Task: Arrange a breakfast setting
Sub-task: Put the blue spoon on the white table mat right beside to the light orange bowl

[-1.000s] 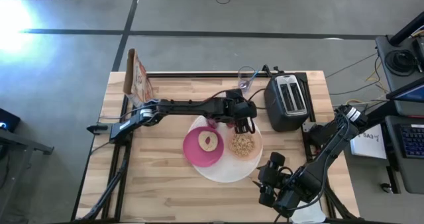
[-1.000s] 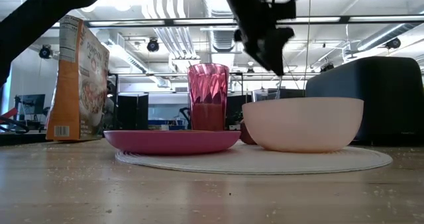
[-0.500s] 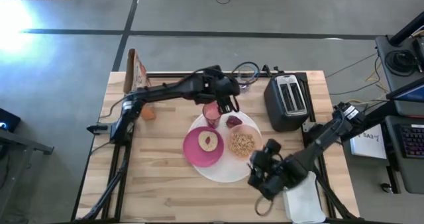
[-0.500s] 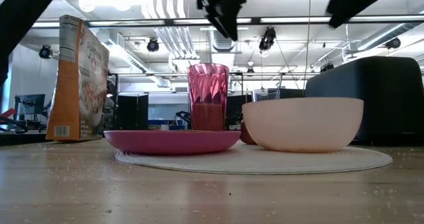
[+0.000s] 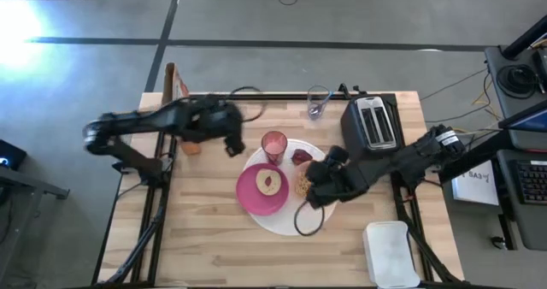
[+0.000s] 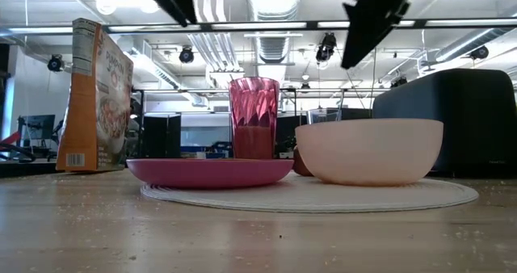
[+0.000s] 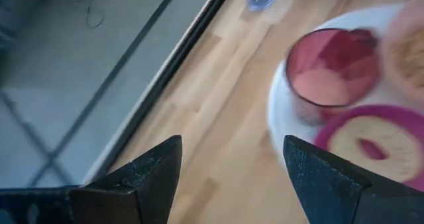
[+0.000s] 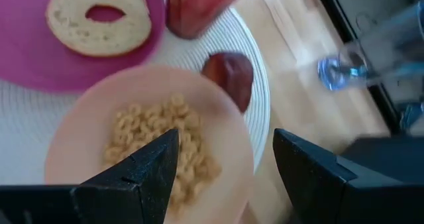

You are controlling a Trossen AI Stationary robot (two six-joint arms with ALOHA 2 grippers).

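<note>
Wooden table [image 5: 205, 229]: white plate [image 5: 278, 223], toaster [image 5: 369, 132], cereal box [image 5: 173, 97], tub [image 5: 391, 253].

We see a large round white plate [image 5: 286, 219] lying flat near the middle of the table. On it rests a smaller magenta plate [image 5: 253, 195] holding a bagel half [image 5: 268, 182], and beside that a peach translucent bowl [image 8: 218, 141] filled with cereal rings. A pink translucent cup [image 5: 274, 144] stands upright at the white plate's far edge.
</note>
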